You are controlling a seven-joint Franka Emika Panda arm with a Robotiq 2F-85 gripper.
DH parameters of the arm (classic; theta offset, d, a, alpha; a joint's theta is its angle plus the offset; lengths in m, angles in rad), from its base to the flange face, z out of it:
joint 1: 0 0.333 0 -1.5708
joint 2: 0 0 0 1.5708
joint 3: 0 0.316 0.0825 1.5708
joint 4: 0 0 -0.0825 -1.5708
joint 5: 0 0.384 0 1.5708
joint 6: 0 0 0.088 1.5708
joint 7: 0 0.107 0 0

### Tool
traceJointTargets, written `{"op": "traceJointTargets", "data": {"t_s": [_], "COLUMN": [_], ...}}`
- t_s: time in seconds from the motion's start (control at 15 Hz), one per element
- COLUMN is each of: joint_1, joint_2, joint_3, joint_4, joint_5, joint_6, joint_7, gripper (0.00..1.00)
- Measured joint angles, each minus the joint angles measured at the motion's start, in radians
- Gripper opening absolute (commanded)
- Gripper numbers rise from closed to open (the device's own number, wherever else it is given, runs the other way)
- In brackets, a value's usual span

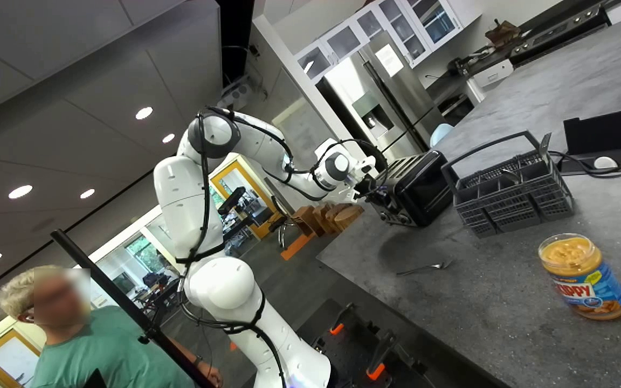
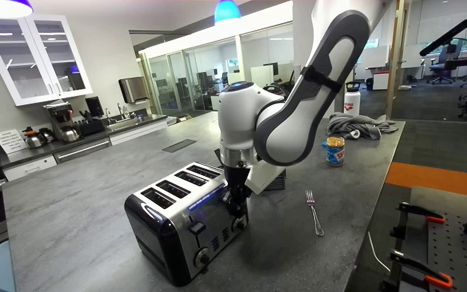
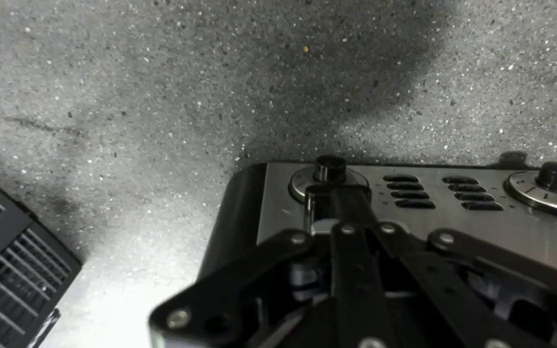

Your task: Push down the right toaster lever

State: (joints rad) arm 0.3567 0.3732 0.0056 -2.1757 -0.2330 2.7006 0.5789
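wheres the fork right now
In an exterior view, the fork lies on the counter to the right of the toaster, with the peanut butter jar beyond it.

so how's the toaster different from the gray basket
The toaster has glossy black sides; the basket is dull gray with gridded walls. The toaster has four slots in its silvery top; the basket has an arched handle above open compartments. Both stand on the counter.

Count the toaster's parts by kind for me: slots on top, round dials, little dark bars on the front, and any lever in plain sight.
Slots on top: 4
Round dials: 2
Dark front bars: 8
Lever in plain sight: 1 (the gripper may hide another)
Total on the toaster: 15
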Motion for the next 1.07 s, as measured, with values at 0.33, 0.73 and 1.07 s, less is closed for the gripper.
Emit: {"op": "traceJointTargets", "data": {"t_s": [0.33, 0.73, 1.07], "joint_1": [0.022, 0.032, 0.038], "joint_2": [0.017, 0.033, 0.032], "joint_3": [-0.02, -0.028, -0.033], "joint_4": [0.008, 0.014, 0.014], "joint_5": [0.0, 0.0, -0.006], "joint_6": [0.003, 0.011, 0.012], "joint_7": [0.0, 0.0, 0.0], "gripper": [0.0, 0.0, 0.0]}}
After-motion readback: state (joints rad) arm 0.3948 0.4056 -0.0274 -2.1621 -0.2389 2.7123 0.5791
